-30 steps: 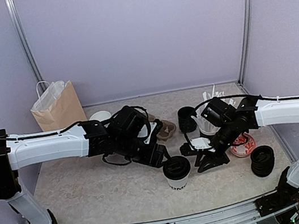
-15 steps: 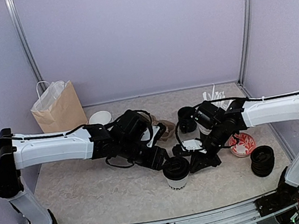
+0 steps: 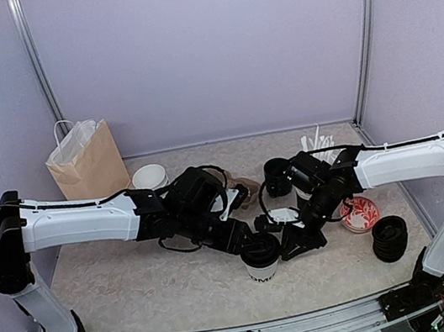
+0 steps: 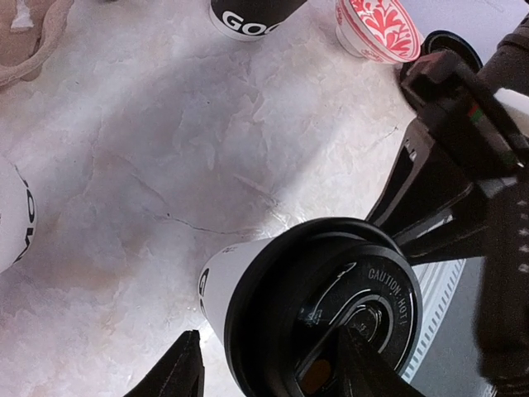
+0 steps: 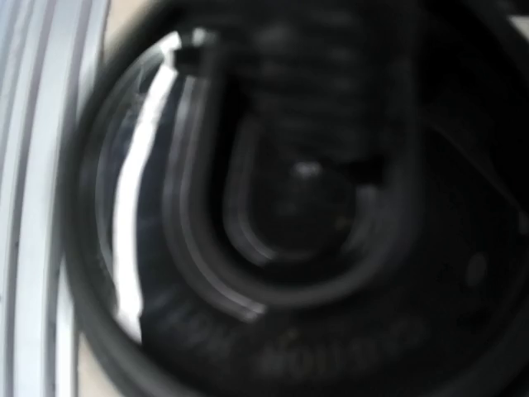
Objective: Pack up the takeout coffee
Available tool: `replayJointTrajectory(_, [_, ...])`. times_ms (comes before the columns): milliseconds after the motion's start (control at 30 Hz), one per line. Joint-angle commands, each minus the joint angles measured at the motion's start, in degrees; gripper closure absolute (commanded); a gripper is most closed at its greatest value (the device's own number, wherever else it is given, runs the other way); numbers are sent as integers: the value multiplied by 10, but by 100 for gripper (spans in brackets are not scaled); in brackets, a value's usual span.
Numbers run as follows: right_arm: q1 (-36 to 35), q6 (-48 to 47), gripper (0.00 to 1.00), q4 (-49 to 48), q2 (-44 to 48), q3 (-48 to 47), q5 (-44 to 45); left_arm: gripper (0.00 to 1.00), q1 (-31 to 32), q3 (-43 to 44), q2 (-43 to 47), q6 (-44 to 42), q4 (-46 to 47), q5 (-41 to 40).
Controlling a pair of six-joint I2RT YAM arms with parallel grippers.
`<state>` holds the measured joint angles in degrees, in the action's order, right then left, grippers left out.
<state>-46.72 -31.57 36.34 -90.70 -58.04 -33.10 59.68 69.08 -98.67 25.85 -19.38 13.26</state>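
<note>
A takeout coffee, a white paper cup with a black lid, stands near the table's front middle. My left gripper is at its upper left. In the left wrist view the gripper is open: one fingertip stands just clear of the cup wall, the other sits over the lid. My right gripper is against the cup's right side. The right wrist view is filled by the blurred lid, and its own fingers cannot be made out. Another white lettered cup shows at the left edge.
A brown paper bag and an open white cup stand at the back left. The brown tray lies behind the left wrist. A black cup, a red-patterned cup and stacked black lids are on the right.
Both grippers have closed in on the lidded cup, the right one sliding left up to its side. The left jaws have narrowed.
</note>
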Motion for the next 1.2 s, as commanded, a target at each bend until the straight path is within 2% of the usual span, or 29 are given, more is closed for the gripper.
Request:
replayJointTrajectory(0, [-3,5,80,48,55,-3,-16,46,8,-28,-3,1,-36,-16])
replayJointTrajectory(67, [-2,15,71,67,64,-10,-39,46,7,-29,-1,0,-31,-10])
replayJointTrajectory(133, [-1,32,68,78,64,-18,-49,46,7,-30,-1,0,-28,-9])
replayJointTrajectory(567, [29,100,67,63,11,-78,-23,46,7,-28,-5,-4,-25,-6])
replayJointTrajectory(900, [40,118,64,71,-22,-107,-38,46,8,-25,-9,-7,-22,-2])
replayJointTrajectory(1167, [41,139,67,59,-60,-113,6,47,7,-24,-15,-14,-22,0])
